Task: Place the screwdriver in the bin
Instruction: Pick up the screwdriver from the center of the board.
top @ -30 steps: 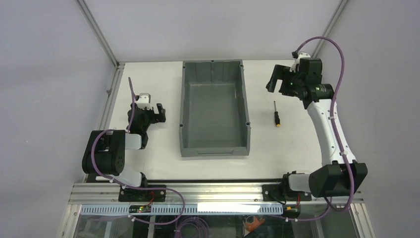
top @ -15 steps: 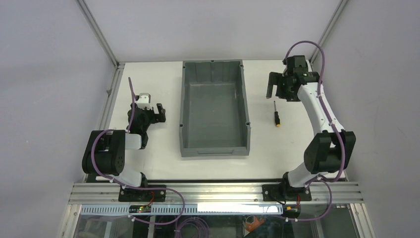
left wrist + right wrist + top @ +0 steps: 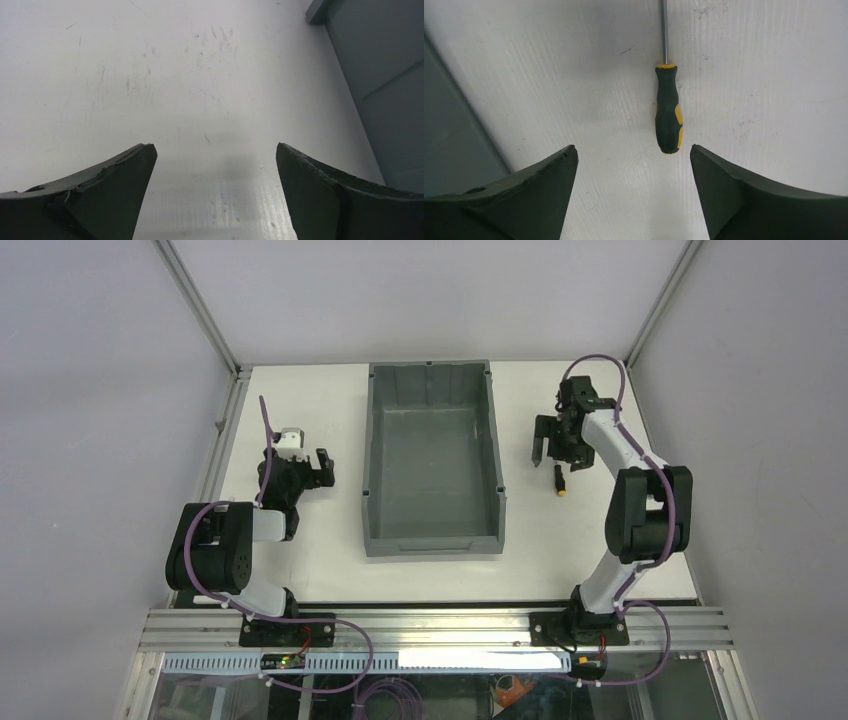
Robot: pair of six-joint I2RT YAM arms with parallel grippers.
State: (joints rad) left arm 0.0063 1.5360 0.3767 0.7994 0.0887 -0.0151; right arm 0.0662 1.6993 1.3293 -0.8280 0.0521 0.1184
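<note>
Screwdriver (image 3: 667, 120) lies flat on the white desk (image 3: 300, 560), right of the bin (image 3: 432, 540) and outside it. My right wrist view shows its black-and-yellow handle just ahead of the right gripper (image 3: 632, 148), fingers apart; overhead, that gripper hides the shaft. My left gripper (image 3: 215, 146), also apart, hangs over scuffed desk.

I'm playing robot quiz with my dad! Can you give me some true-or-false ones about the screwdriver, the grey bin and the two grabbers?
1. The screwdriver lies on the table, outside the bin. True.
2. The right gripper is shut on the screwdriver. False: it is open, holding nothing.
3. The screwdriver's handle is red. False: it is black and yellow-orange.
4. The left gripper is open. True.
</note>
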